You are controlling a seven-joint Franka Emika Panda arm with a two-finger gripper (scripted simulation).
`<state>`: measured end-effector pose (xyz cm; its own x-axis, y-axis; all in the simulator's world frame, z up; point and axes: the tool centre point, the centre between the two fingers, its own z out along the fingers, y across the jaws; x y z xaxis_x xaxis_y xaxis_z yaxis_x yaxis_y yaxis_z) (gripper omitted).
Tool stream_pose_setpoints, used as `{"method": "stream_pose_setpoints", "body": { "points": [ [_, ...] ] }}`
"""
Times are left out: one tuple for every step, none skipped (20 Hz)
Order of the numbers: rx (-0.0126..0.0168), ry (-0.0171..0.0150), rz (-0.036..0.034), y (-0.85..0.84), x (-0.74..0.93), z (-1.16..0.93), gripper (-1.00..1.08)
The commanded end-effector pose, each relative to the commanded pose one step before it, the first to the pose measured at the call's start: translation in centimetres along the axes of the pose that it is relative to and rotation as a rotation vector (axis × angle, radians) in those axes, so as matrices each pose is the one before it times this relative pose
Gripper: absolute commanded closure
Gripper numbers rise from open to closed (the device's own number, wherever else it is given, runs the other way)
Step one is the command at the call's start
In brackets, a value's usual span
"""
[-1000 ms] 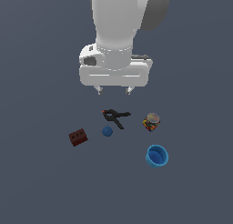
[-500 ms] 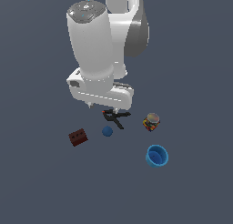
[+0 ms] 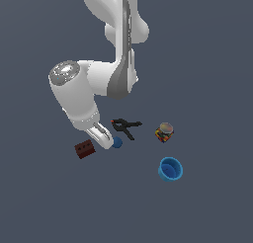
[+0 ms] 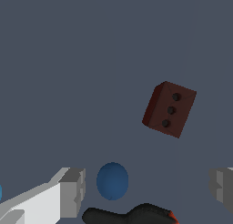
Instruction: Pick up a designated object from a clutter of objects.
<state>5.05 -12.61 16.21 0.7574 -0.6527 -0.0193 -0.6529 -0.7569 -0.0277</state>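
Note:
The designated object is a dark red-brown brick with three holes on top, lying at the exterior view's left end of the clutter of objects. My gripper hangs well above the brick and the blue ball. Its fingers stand wide apart, so it is open and holds nothing. In the wrist view the brick is apart from both fingers. The arm hides part of the hand in the exterior view.
A black clamp lies just past the ball. Further toward the exterior view's right stand a jar with multicoloured contents and a blue cup. All rest on a plain dark grey floor.
The arm has swung toward the exterior view's left and come lower, bringing the hand from above the clamp to still well above the brick and ball. The objects have not moved.

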Motion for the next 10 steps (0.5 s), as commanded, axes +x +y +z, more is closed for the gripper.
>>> {"method": "stream_pose_setpoints", "body": {
  "points": [
    [-0.00318, 0.00428, 0.10029, 1.506, 1.3, 2.246, -0.92],
    [-0.00185, 0.00167, 0.034, 0.517, 0.467, 0.782, -0.92],
    [-0.00193, 0.0018, 0.03159, 0.482, 0.441, 0.729, -0.92],
    [-0.00196, 0.00189, 0.0292, 0.446, 0.413, 0.676, -0.92],
    [-0.00194, 0.00193, 0.02683, 0.41, 0.385, 0.623, -0.92],
    [-0.00189, 0.00193, 0.02446, 0.375, 0.355, 0.569, -0.92],
    [-0.00179, 0.00188, 0.02207, 0.338, 0.324, 0.515, -0.92],
    [-0.00167, 0.00179, 0.01974, 0.303, 0.293, 0.461, -0.92],
    [-0.00152, 0.00167, 0.01738, 0.266, 0.26, 0.407, -0.92],
    [-0.00136, 0.00152, 0.01504, 0.231, 0.227, 0.353, -0.92]
  ]
}}
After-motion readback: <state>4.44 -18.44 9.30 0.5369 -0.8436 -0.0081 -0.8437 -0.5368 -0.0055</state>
